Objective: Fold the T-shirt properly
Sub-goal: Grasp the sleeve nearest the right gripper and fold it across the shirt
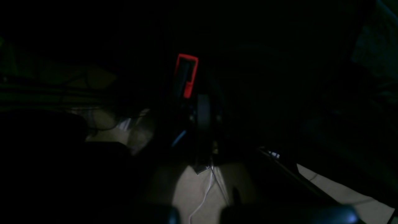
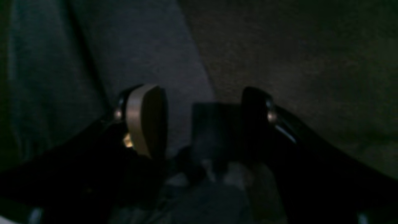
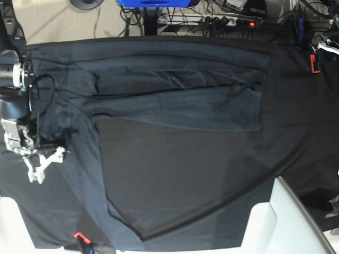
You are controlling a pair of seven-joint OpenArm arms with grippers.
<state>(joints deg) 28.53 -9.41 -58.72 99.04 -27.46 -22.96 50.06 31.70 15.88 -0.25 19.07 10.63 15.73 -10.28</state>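
The slate blue-grey T-shirt (image 3: 175,100) lies across the far half of the black tablecloth (image 3: 185,174), with a strip of it running down the left side (image 3: 92,185). My right gripper (image 3: 41,160) is at the shirt's left edge. In the right wrist view the right gripper (image 2: 199,119) is open, its jaws apart just above the cloth, with shirt fabric (image 2: 130,53) to the left and black tablecloth (image 2: 295,62) to the right. The left wrist view is very dark; a red clamp, some cables and a patch of floor show in it.
Red clamps hold the tablecloth at the far right (image 3: 314,62) and near left (image 3: 78,235); one also shows in the left wrist view (image 1: 186,74). A white surface (image 3: 286,222) sits at the near right corner. Cables and a power strip (image 3: 212,20) lie beyond the far edge.
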